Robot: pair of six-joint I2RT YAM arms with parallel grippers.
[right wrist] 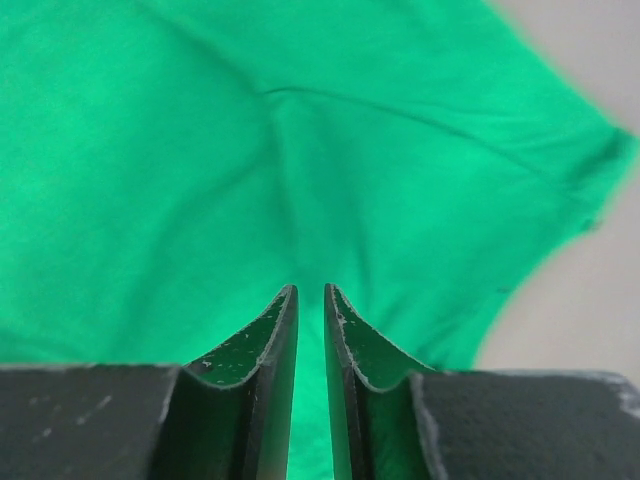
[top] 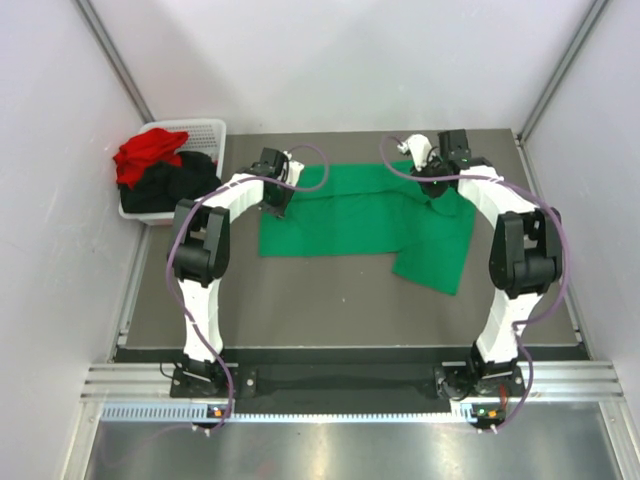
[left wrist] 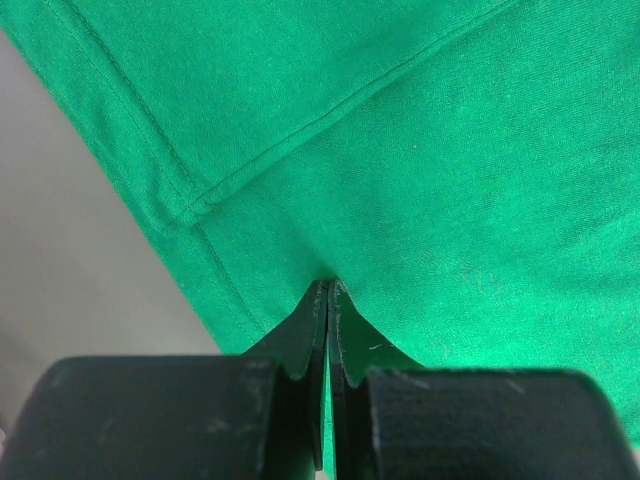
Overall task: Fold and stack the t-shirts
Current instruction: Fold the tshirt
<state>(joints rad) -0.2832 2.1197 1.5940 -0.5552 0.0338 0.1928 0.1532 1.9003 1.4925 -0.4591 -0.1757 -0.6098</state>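
the green t-shirt [top: 350, 220] lies spread on the table [top: 330, 310], its right part hanging lower and askew, while the red t-shirt [top: 148, 155] and the black t-shirt [top: 185, 180] sit heaped in the white basket [top: 210, 130] at the far left. the left gripper [top: 277, 200] is at the shirt's far left edge, its fingers [left wrist: 300, 340] pressed together on the green cloth just beside a hem seam. the right gripper [top: 437, 188] is over the far right part, its fingers [right wrist: 262, 345] a narrow slit apart; the blurred wrist view leaves it unclear whether any cloth sits in that slit. the step in hand looks like straightening the skewed right part while the left gripper pins the left edge. to do it well, the right side should get a sure pinch through the layer before the right arm pulls, then the left should stay put and the right draw the cloth out evenly (an uneven pull would skew the already crooked right part). no brand, label or writing can be read on the shirts, basket or arms.
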